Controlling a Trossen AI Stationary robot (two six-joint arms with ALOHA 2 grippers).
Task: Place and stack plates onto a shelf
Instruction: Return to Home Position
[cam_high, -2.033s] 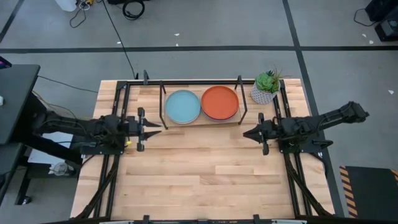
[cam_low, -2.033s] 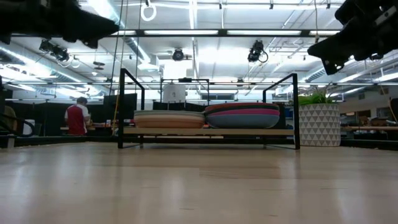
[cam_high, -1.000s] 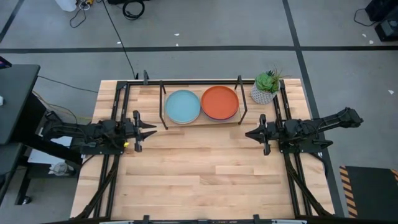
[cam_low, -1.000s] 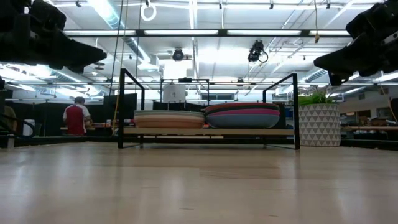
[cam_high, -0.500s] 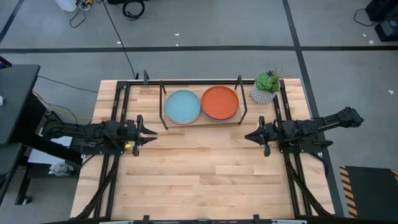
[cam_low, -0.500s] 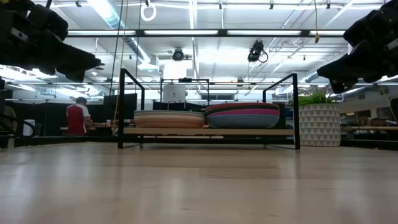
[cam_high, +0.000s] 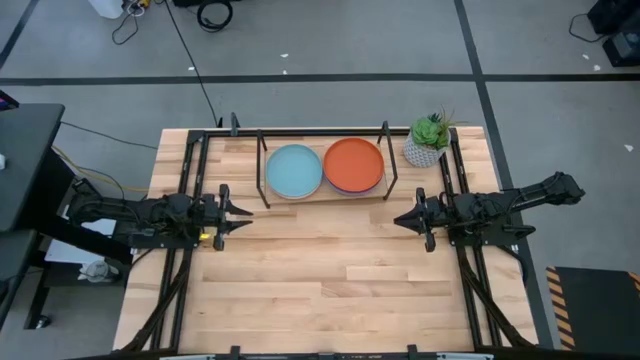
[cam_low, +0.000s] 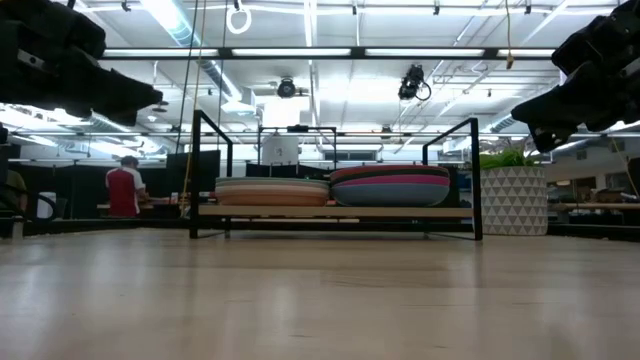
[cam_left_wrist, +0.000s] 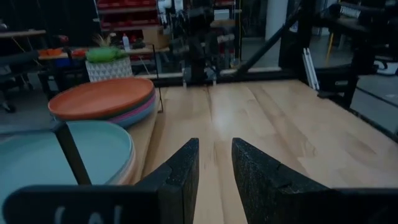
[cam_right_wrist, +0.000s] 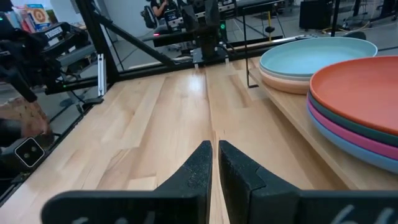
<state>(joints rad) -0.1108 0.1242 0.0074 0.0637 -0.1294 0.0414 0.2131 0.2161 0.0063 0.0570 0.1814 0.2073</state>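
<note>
We see two stacks on the shelf (cam_low: 335, 212): light teal plate (cam_high: 294, 171) tops one, orange-red plate (cam_high: 354, 164) the other; left gripper (cam_high: 243, 212) hangs narrowly parted above the desk (cam_high: 340, 280); right gripper (cam_high: 398, 220) closed, holding nothing.

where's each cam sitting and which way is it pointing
High: above the table, looking straight down; both arms, left gripper and right gripper.
Low: tabletop height, facing the shelf front-on; arms at top corners.
Left wrist: on the left arm, looking across the table past its fingers.
Right wrist: same, from the opposite side.
Wrist views share the light teal plate and orange-red plate.
</note>
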